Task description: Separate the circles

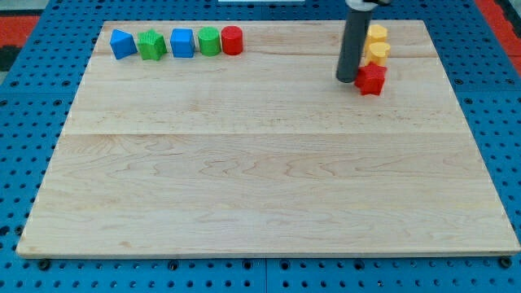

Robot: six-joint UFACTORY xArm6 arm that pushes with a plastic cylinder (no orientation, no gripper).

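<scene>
Two circles (221,41) touching by top edge, my tip (348,79) against red block (371,80), no gripper

Only 1 camera view is given. It looks down at a slant on the wooden board (269,163) from beyond its near long edge, facing its far edge, which lies at the view's top. It stands far enough back to take in nearly the whole board, with blue pegboard (24,122) showing around it. The camera probably sits centred on the board.
</scene>
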